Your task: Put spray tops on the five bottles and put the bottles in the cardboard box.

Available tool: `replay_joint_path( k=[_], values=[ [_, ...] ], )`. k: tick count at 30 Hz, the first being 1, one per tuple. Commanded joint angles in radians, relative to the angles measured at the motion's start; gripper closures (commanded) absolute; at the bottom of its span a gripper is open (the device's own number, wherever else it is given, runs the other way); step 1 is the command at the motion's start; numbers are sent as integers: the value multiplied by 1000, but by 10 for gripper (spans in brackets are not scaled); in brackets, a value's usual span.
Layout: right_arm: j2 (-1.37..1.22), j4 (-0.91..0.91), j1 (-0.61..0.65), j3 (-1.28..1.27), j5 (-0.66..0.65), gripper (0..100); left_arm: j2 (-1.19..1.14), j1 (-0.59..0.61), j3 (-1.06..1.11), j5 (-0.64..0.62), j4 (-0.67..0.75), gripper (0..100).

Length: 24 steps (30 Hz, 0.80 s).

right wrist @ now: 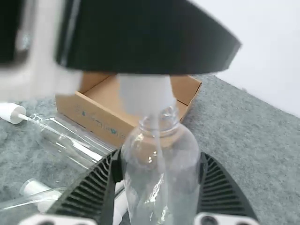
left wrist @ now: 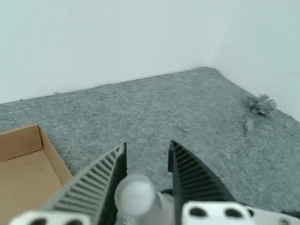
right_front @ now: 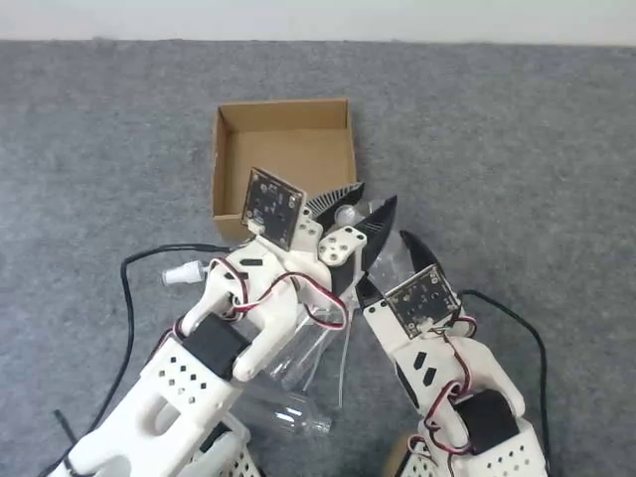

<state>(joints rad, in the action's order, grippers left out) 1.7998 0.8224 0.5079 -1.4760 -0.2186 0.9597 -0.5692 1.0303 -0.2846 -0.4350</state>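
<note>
Clamping a clear bottle (right wrist: pixel 159 187) between its ribbed fingers, the right gripper (right wrist: pixel 157 161) is closed only as far as the bottle's body allows, and the bottle is held upright. A white spray top (left wrist: pixel 136 194) is pinched in the left gripper (left wrist: pixel 147 146), with its jaws drawn in narrowly about it. In the right wrist view this top is seen directly over the bottle's neck; whether it is seated cannot be told. In the high view both grippers are found together at the centre of the frame, just below the cardboard box (right_front: pixel 288 164) at upper centre. No bottle is seen on the visible part of the box floor, so the task is judged to be at an early stage, with one capping in hand and nothing boxed. Other bottles (right_front: pixel 298 409) are seen lying at lower centre, partly under the arms. A second spray top (right_front: pixel 184 271) lies left of centre; whether it is fitted to a bottle cannot be settled.
</note>
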Motion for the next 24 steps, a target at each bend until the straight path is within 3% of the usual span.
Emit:
replay_joint_path(
  k=[1, 15, 19, 24],
  values=[
    [18, 2, 8, 72, -12, 865, 23, 3, -7, -3, 9, 854],
    [18, 28, 21, 75, -20, 865, 25, 6, -8, 3, 15, 878],
    [18, 102, 51, 114, -112, 865, 25, 6, -15, 34, 15, 884],
    [18, 108, 54, 115, -121, 865, 25, 3, -10, 55, 17, 885]
  ],
)
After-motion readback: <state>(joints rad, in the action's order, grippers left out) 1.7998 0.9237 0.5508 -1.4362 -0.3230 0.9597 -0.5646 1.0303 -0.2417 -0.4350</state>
